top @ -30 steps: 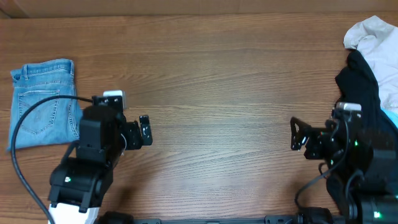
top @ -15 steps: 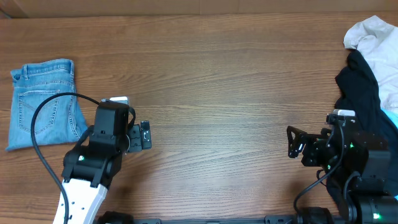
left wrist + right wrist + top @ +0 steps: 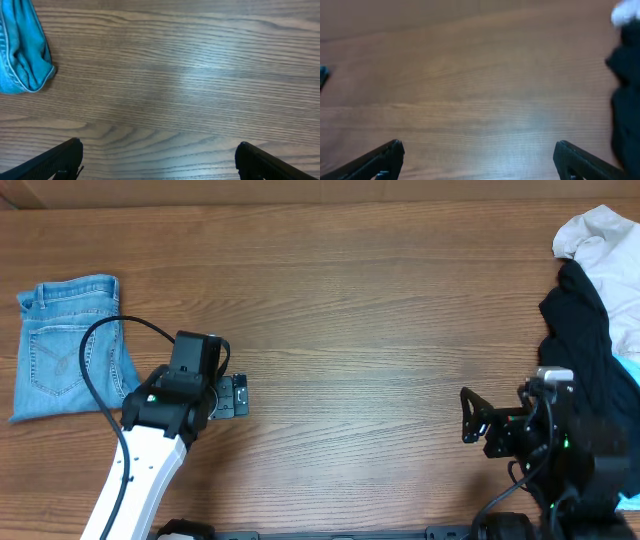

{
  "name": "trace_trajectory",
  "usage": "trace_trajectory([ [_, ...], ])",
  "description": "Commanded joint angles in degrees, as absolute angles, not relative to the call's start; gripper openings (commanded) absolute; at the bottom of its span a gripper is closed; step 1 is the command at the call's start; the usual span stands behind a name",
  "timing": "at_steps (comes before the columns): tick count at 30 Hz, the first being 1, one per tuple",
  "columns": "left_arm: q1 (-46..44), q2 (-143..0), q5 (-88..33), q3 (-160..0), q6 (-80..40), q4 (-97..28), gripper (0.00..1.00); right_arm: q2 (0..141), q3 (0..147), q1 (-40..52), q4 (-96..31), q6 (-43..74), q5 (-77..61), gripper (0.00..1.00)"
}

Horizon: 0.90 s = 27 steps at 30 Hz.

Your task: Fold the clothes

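Observation:
The light blue jeans lie folded into a compact rectangle at the table's left side, a stitched back pocket facing up. A corner of them shows at the top left of the left wrist view. My left gripper is open and empty, to the right of the jeans and apart from them, over bare wood. My right gripper is open and empty over bare wood at the right.
A black garment and an off-white cloth are piled at the table's right edge, close behind my right arm; the black one shows at the right of the right wrist view. A black cable loops over the jeans' right edge.
My left arm has drawn back toward the front and come down lower over the table. My right arm has pulled back toward the front edge. The jeans stay put.

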<state>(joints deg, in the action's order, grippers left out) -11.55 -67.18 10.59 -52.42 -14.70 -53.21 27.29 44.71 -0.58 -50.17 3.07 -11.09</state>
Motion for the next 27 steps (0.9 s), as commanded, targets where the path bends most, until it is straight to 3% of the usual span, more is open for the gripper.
trace_trajectory([
  [1,-11.64,-69.43,11.53,-51.94,-15.25,-53.32,1.00,20.08,36.25,0.43,-43.79,1.06,-10.68,1.00],
  [12,-11.64,-73.47,11.53,-51.94,-15.25,-53.32,1.00,0.73,11.60,0.43,-16.97,1.06,-12.93,1.00],
  [20,-11.64,-74.00,11.53,-51.94,-15.25,-53.30,1.00,0.16,0.21,0.43,1.76,0.99,-9.82,1.00],
  [27,-11.64,-74.00,11.53,-51.94,-15.25,-53.30,1.00,0.16,0.47,0.64,-4.43,1.32,-4.45,1.00],
])
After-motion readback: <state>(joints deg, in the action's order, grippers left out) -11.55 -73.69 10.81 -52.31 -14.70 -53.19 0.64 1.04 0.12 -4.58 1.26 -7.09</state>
